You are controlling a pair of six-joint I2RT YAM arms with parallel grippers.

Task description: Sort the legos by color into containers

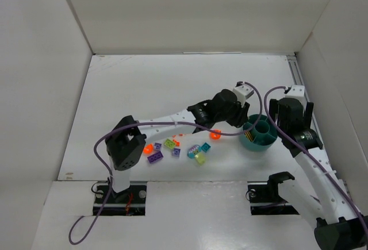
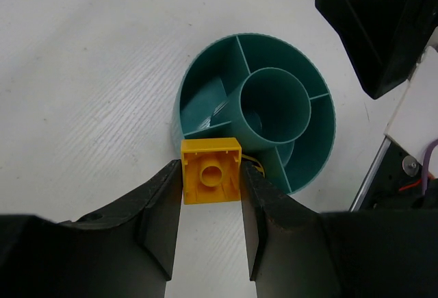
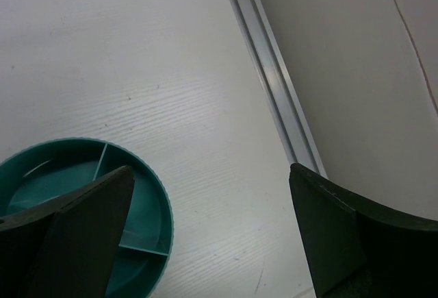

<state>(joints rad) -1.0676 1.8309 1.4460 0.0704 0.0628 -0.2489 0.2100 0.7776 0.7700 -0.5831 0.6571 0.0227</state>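
Left gripper (image 2: 211,183) pinches a yellow brick (image 2: 211,168) over the near rim of the teal bowl (image 2: 205,99), likely lining up the drop. Right gripper (image 3: 212,233) gapes empty alongside.

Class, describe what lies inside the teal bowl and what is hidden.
The centre cup and far wedges of the teal bowl look bare. A yellow sliver shows in the near wedge, mostly covered by the yellow brick in the left hand.
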